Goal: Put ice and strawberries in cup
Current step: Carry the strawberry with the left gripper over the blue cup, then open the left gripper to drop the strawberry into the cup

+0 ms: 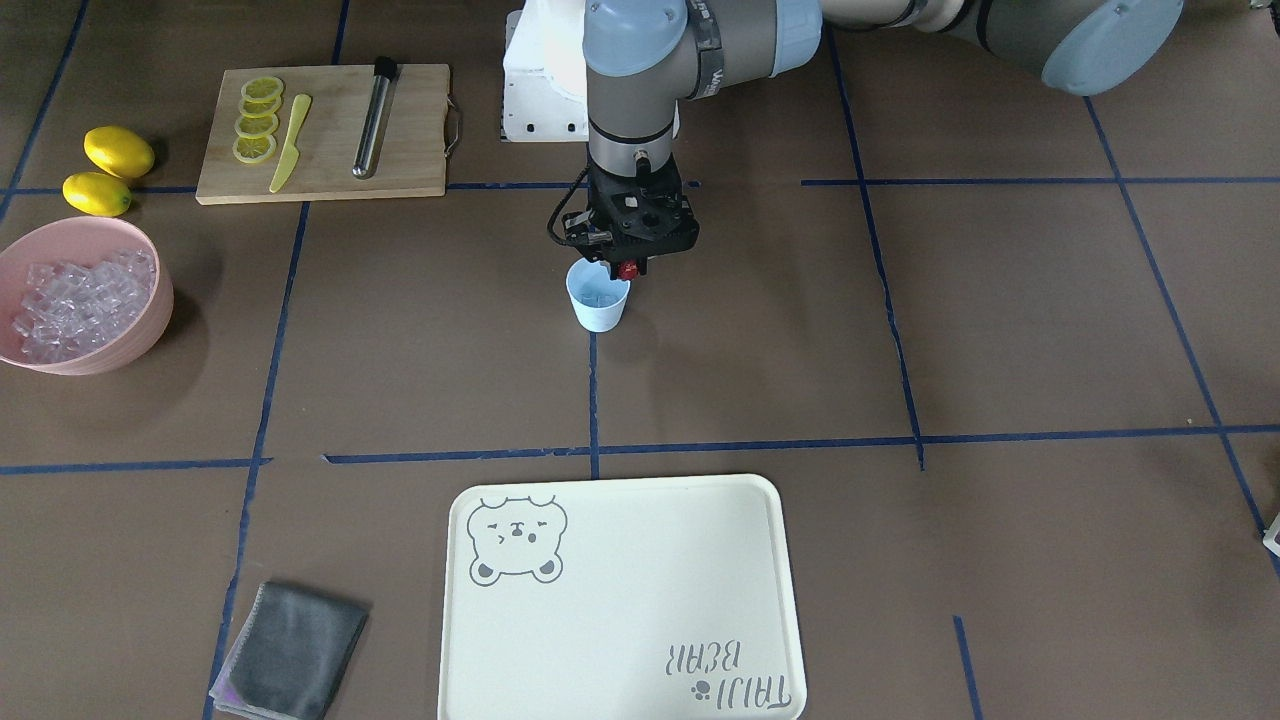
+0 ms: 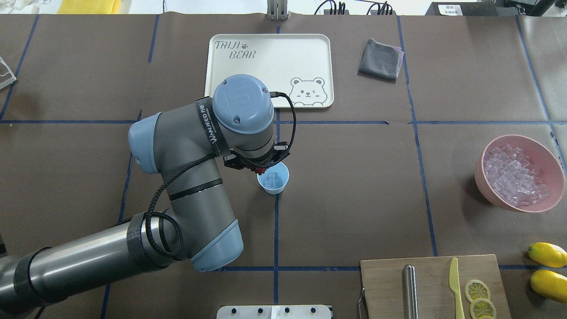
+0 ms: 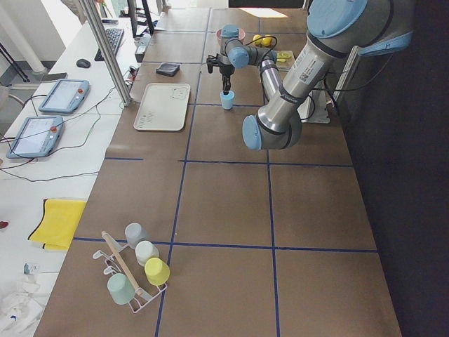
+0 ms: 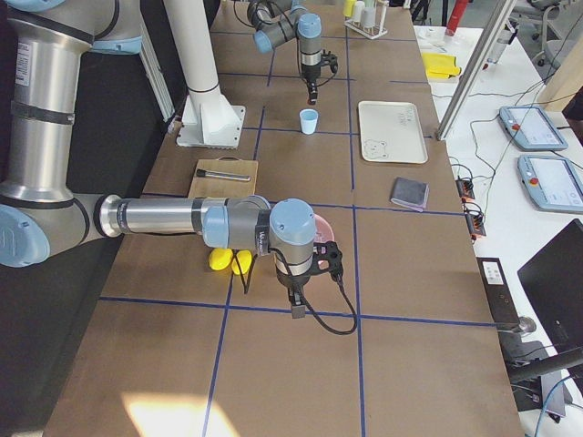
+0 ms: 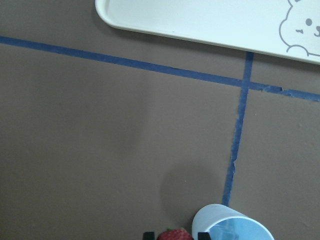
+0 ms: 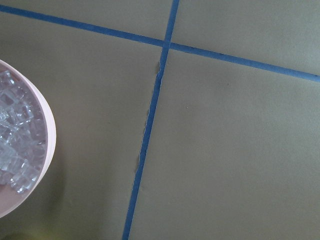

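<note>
We lose most of the strawberry (image 5: 174, 234) and part of the cup (image 5: 232, 224) at the left wrist view's bottom edge. Overhead, the wrist covers most of the left claw (image 2: 261, 169). We cannot judge the small right claw (image 4: 298, 308), low in the right side view.

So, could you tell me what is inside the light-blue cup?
A few ice cubes lie in the cup, covering its bottom. The strawberry is outside, in the left gripper by the rim.
</note>
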`<action>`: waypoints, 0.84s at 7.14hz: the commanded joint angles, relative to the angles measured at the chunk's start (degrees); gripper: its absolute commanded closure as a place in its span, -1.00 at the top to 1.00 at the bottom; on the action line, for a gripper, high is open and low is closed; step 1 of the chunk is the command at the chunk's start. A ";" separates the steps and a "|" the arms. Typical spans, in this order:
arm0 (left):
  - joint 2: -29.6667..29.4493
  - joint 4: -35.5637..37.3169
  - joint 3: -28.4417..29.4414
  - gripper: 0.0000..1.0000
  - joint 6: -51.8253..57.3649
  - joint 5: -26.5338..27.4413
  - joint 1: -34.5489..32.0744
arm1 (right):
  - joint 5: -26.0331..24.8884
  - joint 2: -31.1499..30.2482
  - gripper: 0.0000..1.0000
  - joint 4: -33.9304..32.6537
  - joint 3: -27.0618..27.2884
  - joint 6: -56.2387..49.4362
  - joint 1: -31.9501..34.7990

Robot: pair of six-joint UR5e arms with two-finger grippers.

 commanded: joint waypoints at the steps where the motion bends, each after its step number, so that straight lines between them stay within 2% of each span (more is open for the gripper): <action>1: -0.23 -0.16 0.05 0.00 -0.31 0.12 0.80 | 0.00 0.00 1.00 0.00 -0.04 0.00 0.00; 2: -0.15 -1.55 0.05 0.65 -0.57 0.03 0.80 | 0.00 -0.09 1.00 0.00 -0.04 0.00 0.00; 3: -0.15 -2.08 0.05 1.00 -1.18 0.03 0.80 | 0.00 -0.09 1.00 0.00 -0.04 0.00 0.00; 6: 1.08 -1.31 -1.18 1.00 3.09 -0.23 0.28 | 0.00 -0.09 1.00 0.00 -0.04 0.00 0.00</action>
